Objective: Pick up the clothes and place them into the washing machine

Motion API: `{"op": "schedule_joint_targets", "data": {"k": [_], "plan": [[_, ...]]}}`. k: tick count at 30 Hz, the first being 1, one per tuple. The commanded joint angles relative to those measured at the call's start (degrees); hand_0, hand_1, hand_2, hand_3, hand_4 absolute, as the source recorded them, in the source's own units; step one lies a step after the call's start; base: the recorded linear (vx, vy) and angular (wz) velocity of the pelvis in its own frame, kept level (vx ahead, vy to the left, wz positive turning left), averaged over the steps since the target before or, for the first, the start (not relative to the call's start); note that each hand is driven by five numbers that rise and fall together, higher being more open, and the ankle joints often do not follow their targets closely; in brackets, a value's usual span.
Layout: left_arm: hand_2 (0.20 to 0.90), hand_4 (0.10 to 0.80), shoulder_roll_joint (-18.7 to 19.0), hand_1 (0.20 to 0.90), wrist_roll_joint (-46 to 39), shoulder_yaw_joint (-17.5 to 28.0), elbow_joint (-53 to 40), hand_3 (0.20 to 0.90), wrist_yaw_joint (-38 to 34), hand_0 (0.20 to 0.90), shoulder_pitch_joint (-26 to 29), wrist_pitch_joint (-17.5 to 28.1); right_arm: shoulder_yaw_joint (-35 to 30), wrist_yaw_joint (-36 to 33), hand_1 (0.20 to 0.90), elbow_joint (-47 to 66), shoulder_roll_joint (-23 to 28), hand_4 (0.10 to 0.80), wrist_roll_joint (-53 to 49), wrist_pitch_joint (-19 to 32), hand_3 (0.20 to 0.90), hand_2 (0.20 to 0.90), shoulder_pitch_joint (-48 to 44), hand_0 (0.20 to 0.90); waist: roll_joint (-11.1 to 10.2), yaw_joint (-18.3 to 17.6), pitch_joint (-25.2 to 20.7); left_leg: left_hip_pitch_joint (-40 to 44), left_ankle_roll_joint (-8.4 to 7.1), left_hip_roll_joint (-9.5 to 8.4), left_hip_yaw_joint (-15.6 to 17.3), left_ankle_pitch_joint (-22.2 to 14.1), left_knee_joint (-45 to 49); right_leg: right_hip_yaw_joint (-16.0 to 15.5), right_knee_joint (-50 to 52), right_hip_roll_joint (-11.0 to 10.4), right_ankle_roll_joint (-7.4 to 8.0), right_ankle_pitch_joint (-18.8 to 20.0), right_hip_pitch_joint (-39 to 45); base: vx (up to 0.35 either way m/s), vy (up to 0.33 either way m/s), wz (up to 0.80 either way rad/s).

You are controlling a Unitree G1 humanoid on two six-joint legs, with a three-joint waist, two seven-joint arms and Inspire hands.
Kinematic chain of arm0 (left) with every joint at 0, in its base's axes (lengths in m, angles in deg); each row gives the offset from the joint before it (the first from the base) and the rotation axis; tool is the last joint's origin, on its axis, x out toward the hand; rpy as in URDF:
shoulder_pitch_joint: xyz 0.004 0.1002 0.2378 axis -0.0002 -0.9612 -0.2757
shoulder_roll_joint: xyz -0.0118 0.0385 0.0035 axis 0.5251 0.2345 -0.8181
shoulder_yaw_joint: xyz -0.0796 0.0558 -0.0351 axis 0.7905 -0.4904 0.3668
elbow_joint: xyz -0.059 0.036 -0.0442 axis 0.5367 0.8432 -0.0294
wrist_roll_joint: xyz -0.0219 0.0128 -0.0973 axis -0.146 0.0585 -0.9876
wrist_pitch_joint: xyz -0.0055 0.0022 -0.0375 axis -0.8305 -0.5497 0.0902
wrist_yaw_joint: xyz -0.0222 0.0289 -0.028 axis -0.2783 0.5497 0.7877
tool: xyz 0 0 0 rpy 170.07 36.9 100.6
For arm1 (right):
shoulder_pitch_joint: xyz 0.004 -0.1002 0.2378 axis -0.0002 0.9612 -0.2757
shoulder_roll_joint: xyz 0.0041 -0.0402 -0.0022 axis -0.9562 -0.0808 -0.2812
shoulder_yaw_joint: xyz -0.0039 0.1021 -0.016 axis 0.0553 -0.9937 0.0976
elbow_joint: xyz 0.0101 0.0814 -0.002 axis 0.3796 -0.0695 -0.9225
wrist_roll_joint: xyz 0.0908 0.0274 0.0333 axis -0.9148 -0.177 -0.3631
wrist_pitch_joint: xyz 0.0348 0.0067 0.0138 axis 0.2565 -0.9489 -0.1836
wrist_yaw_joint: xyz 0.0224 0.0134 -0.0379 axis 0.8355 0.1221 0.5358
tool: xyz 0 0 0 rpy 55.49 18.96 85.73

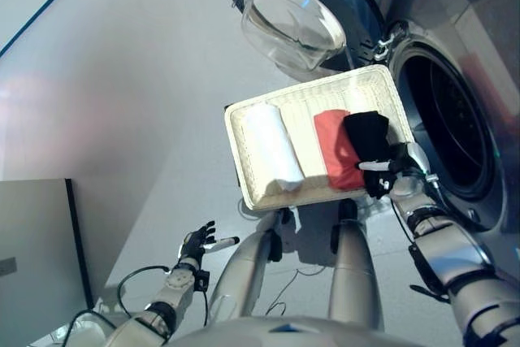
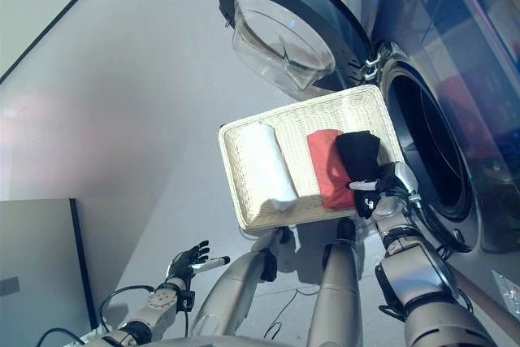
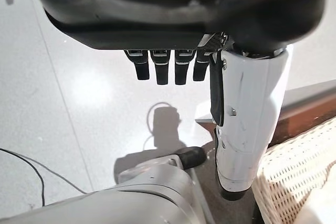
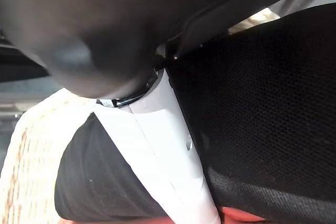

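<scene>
A white wicker basket stands in front of the washing machine and holds three folded pieces side by side. A white roll lies on the left, a red cloth in the middle and a black cloth on the right. My right hand is at the near end of the black cloth, its white-covered thumb pressed across the fabric and pinching it. My left hand hangs low by my left side with relaxed, spread fingers, holding nothing.
The washing machine's round door stands open behind the basket. The dark drum opening lies just right of the basket. A grey panel stands at the lower left. A corner of the basket shows in the left wrist view.
</scene>
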Motion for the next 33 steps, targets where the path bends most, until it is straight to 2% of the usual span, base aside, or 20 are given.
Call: {"op": "schedule_joint_targets", "data": {"k": [1, 6, 11, 19, 33], "plan": [[0.900, 0.800, 1.14, 0.900, 0.16, 2.41, 2.15, 0.900, -1.01, 0.900, -0.66, 1.25, -0.80, -0.36, 0.200, 1.08, 0.34, 0.300, -3.94, 2.55, 0.200, 0.200, 0.40, 0.200, -1.26, -1.04, 0.39, 0.70, -0.65, -3.28, 0.45, -5.22, 3.25, -1.30, -20.16, 0.47, 0.70, 13.15, 8.89, -0.004, -0.034, 0.09], [0.900, 0.800, 1.99, 0.900, 0.49, 3.28, 1.03, 0.900, -0.74, 0.900, -3.50, 2.01, -4.91, -0.33, 0.200, 5.85, -2.41, 0.300, -10.87, 5.74, 0.200, 0.200, 3.04, 0.200, -2.73, -1.01, 0.04, 2.04, -0.53, -3.24, -0.26, -5.23, 3.16, -2.18, -20.58, 0.37, 0.73, 12.99, 11.11, 0.020, -0.015, 0.11], [0.900, 0.800, 3.30, 0.900, 2.44, 3.58, -0.56, 0.900, -0.82, 0.900, -6.85, 2.69, -8.82, 0.40, 0.200, 4.42, -4.27, 0.300, -17.41, 8.14, 0.200, 0.200, 3.57, 0.200, -4.58, -0.02, -1.20, 5.29, -0.44, -3.22, -0.95, -5.74, 2.01, -3.13, -22.95, -0.20, 1.36, 13.35, 15.24, 0.050, -0.008, 0.04], [0.900, 0.800, 3.76, 0.900, 5.48, 4.27, -0.36, 0.900, -1.97, 0.900, -7.31, 3.25, -11.17, 0.65, 0.200, 2.38, -4.82, 0.300, -19.37, 9.38, 0.200, 0.200, 5.43, 0.200, -7.18, 0.21, -2.31, 10.97, -0.52, -3.18, -1.63, -6.32, 0.42, -4.28, -26.95, -0.54, 2.17, 13.96, 22.31, 0.056, 0.000, 0.03], [0.900, 0.800, 3.22, 0.900, 7.13, 5.60, 3.91, 0.900, -3.26, 0.900, -6.28, 2.89, -10.93, 1.09, 0.200, 1.05, -5.38, 0.300, -17.50, 8.85, 0.200, 0.200, 7.50, 0.200, -7.38, 0.12, -3.24, 12.68, -0.34, -3.27, -1.99, -5.93, -0.54, -4.80, -28.27, -0.21, 2.03, 14.62, 23.71, 0.001, 0.002, 0.00]]}}
